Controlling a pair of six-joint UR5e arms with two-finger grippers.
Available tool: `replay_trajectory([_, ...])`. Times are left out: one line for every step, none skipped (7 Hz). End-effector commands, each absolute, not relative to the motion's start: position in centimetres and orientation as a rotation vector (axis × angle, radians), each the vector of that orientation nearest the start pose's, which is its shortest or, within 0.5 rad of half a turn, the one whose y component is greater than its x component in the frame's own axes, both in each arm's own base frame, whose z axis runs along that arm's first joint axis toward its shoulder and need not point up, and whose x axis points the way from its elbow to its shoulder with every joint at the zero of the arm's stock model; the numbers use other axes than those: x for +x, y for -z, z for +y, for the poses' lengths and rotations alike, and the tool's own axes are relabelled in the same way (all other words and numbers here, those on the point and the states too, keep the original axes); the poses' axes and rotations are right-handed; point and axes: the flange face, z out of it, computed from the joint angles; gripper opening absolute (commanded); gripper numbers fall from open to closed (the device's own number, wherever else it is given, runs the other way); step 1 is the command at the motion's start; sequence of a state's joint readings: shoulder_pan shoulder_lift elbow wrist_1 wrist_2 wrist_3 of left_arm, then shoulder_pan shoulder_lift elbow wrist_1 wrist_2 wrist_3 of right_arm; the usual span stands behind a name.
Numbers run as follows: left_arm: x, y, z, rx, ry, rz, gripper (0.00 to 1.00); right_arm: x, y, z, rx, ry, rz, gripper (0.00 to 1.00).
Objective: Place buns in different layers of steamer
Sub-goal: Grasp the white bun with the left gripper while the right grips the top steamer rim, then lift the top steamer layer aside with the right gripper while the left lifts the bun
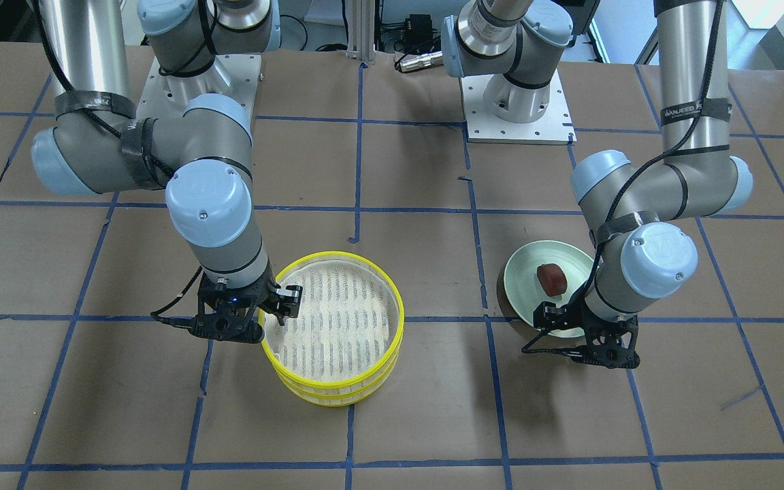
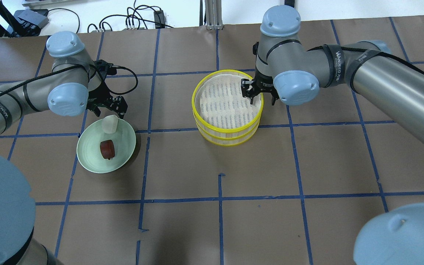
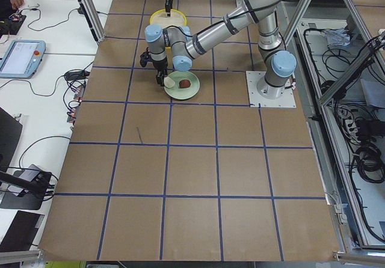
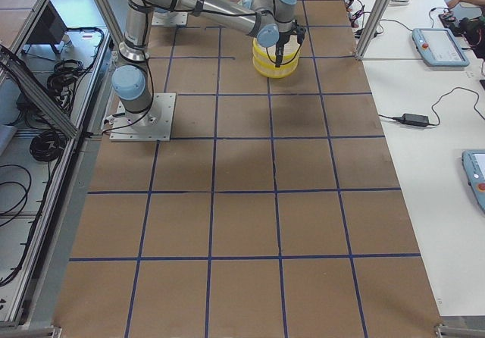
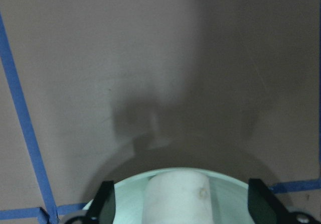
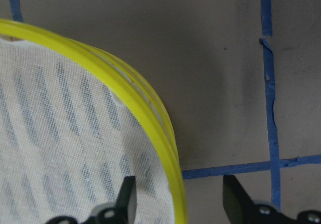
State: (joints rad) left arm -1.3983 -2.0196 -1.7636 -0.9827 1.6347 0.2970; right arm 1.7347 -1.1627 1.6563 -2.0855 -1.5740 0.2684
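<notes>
The steamer (image 2: 228, 106) is two stacked yellow-rimmed trays with nothing on the top layer's (image 1: 334, 320) white mesh floor. My right gripper (image 2: 251, 95) is open and astride the top rim (image 6: 160, 133), one finger inside the tray and one outside. The white bun (image 2: 109, 124) and the reddish-brown bun (image 2: 107, 149) lie on the pale green plate (image 2: 125, 147). My left gripper (image 2: 113, 110) is open just above the white bun (image 5: 178, 194), with a finger (image 5: 103, 201) on each side. The arm hides the white bun in the front-facing view.
The brown table (image 2: 219, 165) carries a grid of blue tape lines. The robot's base plates (image 1: 518, 112) stand at the table's robot side. The plate and the steamer stand about one grid square apart.
</notes>
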Motion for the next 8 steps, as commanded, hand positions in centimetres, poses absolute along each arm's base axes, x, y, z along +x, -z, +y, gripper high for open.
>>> replay_trajectory([-2.4,-20.7,-60.5,0.19,-0.101,3.083,0.11,23.0,-27.1,-58.4,0.178,0.033,3.138,0.14])
replay_trajectory([-2.5,-21.3,-60.6,0.182,-0.085,3.088,0.08,23.0,-26.8,-58.1,0.214,0.014,3.138,0.12])
replay_trajectory([-2.6,-22.8,-61.0,0.171,-0.047,3.08,0.08,23.0,-27.7,-58.2,0.215,0.041,3.137,0.11])
replay_trajectory([-2.7,-24.0,-61.0,0.17,-0.019,3.077,0.08,22.7,-31.2,-56.8,0.205,0.094,3.128,0.11])
replay_trajectory([-3.1,-25.1,-60.8,0.158,0.006,3.077,0.08,22.4,-33.6,-55.3,0.214,0.036,3.137,0.11])
replay_trajectory([-4.6,-26.9,-60.7,0.147,0.045,3.076,0.08,20.4,-35.5,-55.0,0.226,0.048,3.13,0.12])
replay_trajectory([-6.2,-29.4,-61.1,0.15,0.107,3.071,0.08,15.7,-35.7,-56.3,0.239,0.049,3.136,0.12])
replay_trajectory([-7.2,-31.5,-61.6,0.136,0.142,3.075,0.08,9.8,-35.6,-57.2,0.225,0.008,3.143,0.12])
